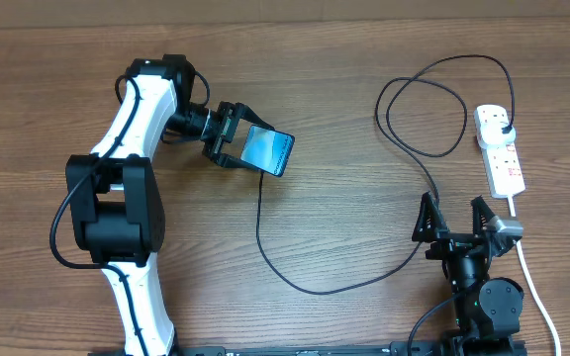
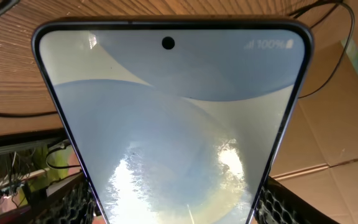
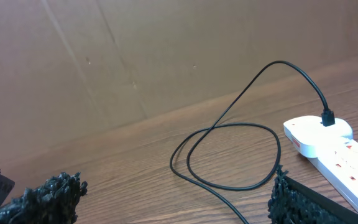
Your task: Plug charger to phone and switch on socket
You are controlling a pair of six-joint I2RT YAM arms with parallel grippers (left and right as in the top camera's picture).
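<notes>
**Phone gripped left, right gripper empty**

Our left gripper [image 1: 240, 138] is clamped on the phone [image 1: 270, 149], its screen lit. The charger [image 3: 328, 117] runs from the phone's edge across the table [image 1: 364, 79] to the socket [image 1: 508, 168]. We cannot tell whether its tip is seated. Our right gripper [image 1: 452, 203] is spread wide, empty, near the socket.

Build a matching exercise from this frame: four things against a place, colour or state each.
Things:
1. phone
2. charger
3. socket
4. right hand

Descriptions:
A. open, holding nothing
B. gripped by the left hand
C. white, at the far right of the table
D. black, looping across the table

Pairs: 1-B, 2-D, 3-C, 4-A
</notes>
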